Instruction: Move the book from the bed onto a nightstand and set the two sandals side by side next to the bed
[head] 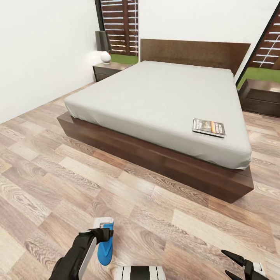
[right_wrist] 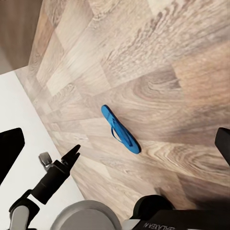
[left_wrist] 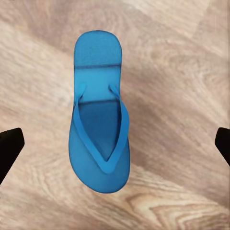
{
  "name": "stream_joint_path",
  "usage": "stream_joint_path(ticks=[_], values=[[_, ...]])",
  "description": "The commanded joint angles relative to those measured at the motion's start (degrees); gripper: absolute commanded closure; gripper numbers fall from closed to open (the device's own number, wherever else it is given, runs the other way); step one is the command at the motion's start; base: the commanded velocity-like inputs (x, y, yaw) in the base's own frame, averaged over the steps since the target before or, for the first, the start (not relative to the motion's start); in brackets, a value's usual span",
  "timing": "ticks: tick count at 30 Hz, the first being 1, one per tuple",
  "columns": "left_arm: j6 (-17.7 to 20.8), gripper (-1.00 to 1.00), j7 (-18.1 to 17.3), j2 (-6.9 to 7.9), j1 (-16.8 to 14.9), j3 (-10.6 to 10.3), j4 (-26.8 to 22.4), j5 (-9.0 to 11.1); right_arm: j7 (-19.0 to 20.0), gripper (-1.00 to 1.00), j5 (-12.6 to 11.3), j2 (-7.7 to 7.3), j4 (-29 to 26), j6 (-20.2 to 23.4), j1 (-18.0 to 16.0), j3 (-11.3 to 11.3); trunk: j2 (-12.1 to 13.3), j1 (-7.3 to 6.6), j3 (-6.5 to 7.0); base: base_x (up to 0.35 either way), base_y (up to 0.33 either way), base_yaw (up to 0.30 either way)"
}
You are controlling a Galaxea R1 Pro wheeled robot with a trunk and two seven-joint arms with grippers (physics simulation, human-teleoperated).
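The book (head: 209,127) lies flat on the grey mattress of the bed (head: 155,97), near its front right corner. One blue sandal (left_wrist: 101,120) rests strap-up on the wood floor, and my left gripper (left_wrist: 115,143) hangs open above it, fingers (left_wrist: 9,148) spread to either side without touching. In the head view that sandal (head: 105,251) pokes out beside my left gripper (head: 104,233) at the bottom. My right gripper (head: 230,266) is open and holds nothing, low at the right. From the right wrist the sandal (right_wrist: 120,129) lies on bare floor. A nightstand (head: 109,70) stands at each side of the headboard.
A white-based lamp (head: 105,56) sits on the left nightstand; the right nightstand (head: 260,97) is partly cut off. The bed's dark wooden frame (head: 155,155) juts out over the floor. A white wall (head: 39,58) runs along the left. Wide plank floor (head: 175,217) separates me from the bed.
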Motion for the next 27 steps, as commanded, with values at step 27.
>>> stream_joint_path(ticks=[27], values=[[0.33,-1.00,0.42,-0.26,-0.01,-0.58,0.07,0.34,16.48,-1.00,0.14,-2.12,0.01,-0.22,-0.03,-0.28,-0.35,0.63,-5.58,0.000,0.000,0.000]])
